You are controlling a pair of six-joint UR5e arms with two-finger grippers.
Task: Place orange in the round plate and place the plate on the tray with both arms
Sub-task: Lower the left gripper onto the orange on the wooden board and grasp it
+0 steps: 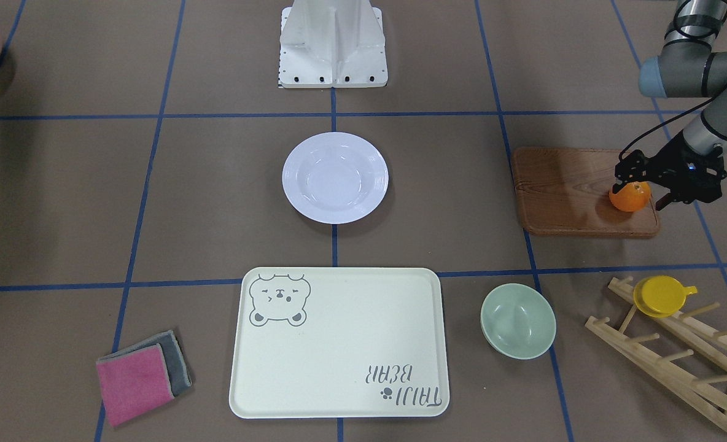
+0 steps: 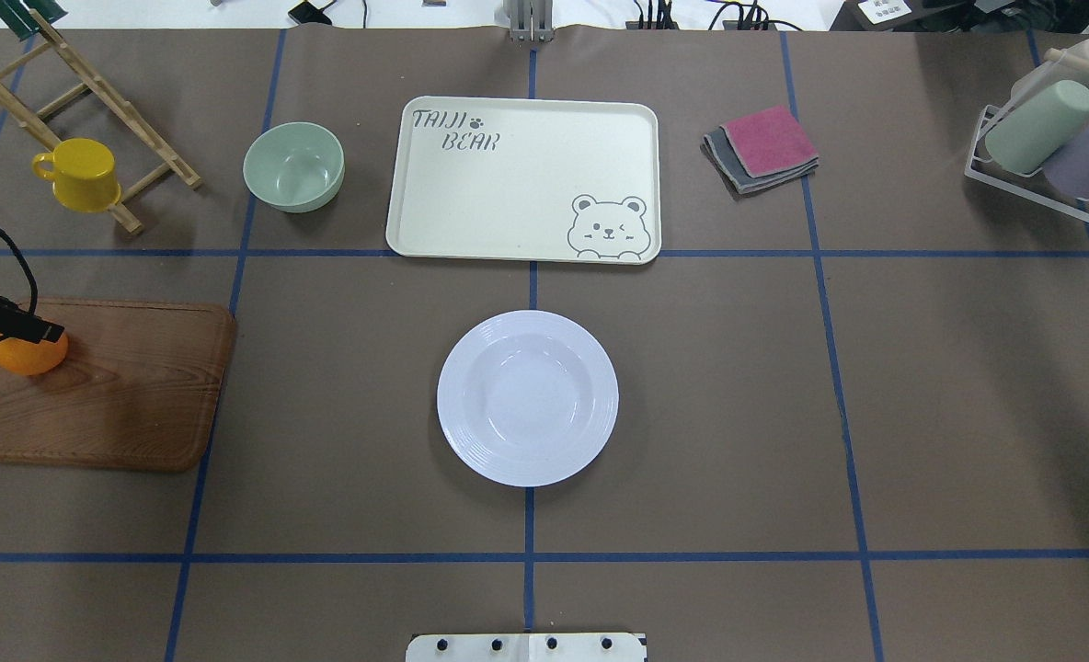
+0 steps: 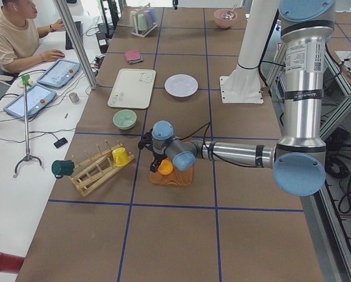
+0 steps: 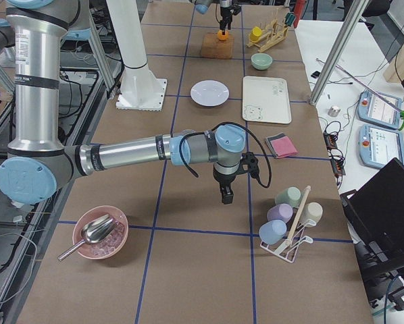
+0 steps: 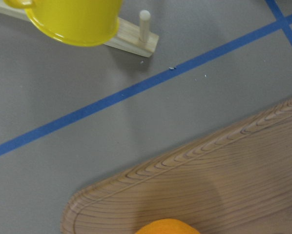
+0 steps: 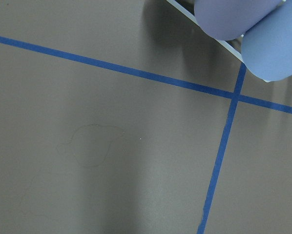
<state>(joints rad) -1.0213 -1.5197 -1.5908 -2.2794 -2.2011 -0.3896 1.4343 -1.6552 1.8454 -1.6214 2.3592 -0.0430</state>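
Left hand (image 1: 637,184) is down over the orange (image 1: 629,197) on the board (image 1: 560,190), well left of the plate (image 1: 335,178). It's not clenched. Plate is empty and centred, probably for two-arm reach. Right hand (image 4: 226,192) idles far from the plate, open.

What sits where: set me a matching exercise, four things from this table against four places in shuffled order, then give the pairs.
Things:
1. orange
2. round plate
3. yellow cup
4. pink cloth

Places:
A. on the grey cloth
B. on the wooden rack
C. on the wooden board
D. on the bare table, between the tray and the robot base

Pairs: 1-C, 2-D, 3-B, 4-A
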